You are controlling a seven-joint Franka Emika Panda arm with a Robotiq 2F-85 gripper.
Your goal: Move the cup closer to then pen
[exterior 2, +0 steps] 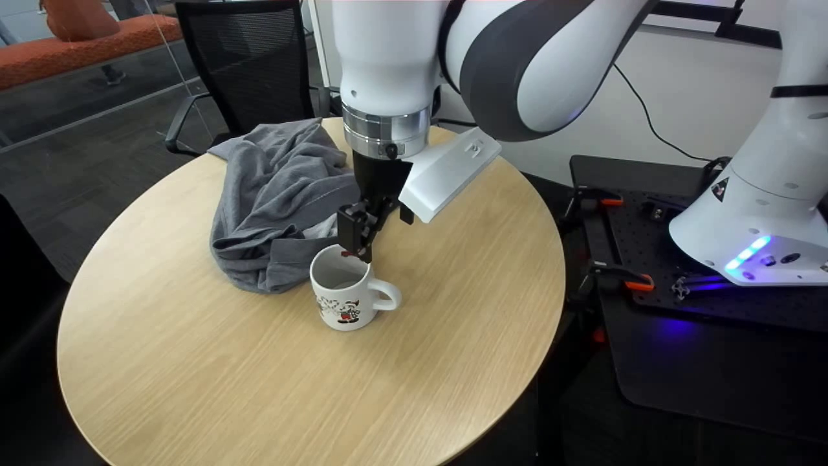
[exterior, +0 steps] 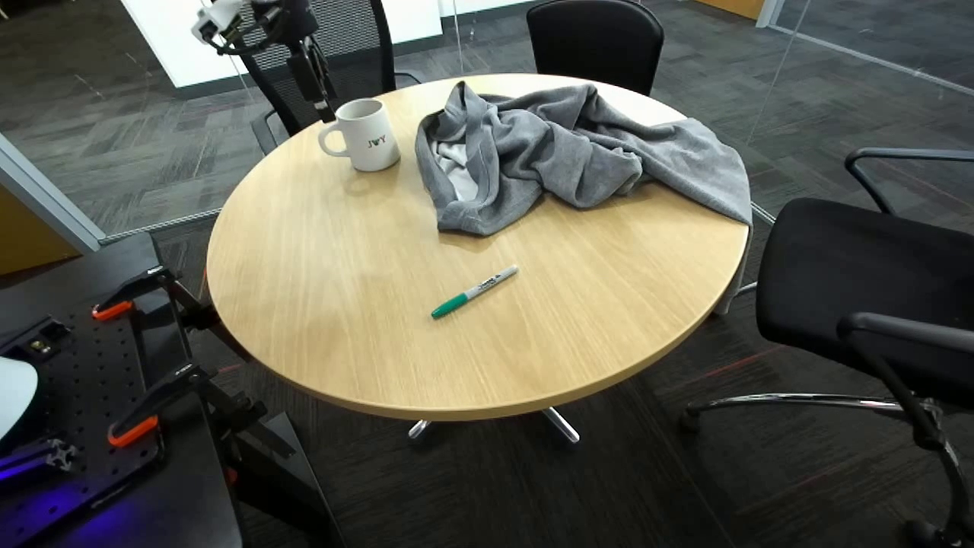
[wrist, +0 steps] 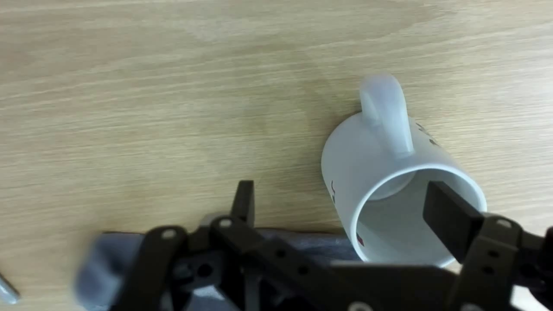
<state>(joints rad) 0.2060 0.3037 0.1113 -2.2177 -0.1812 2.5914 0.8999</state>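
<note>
The white mug point(exterior: 373, 137) stands upright near the table edge beside the grey cloth; it also shows in an exterior view point(exterior 2: 339, 307) with its handle toward the robot base. The green pen point(exterior: 475, 292) lies flat nearer the table's middle, well apart from the mug. In the other exterior frame the pen is out of sight. My gripper point(exterior 2: 362, 243) is above the mug's rim. In the wrist view my gripper point(wrist: 341, 190) is open, one finger over the mug point(wrist: 358, 151) opening, the other left of the mug. Neither finger is inside the mug.
A crumpled grey cloth point(exterior: 548, 144) lies beside the mug and hangs over the edge of the round wooden table point(exterior: 327, 251). Black chairs point(exterior: 860, 281) stand around the table. The robot base stands on a black bench point(exterior 2: 698, 362) with clamps.
</note>
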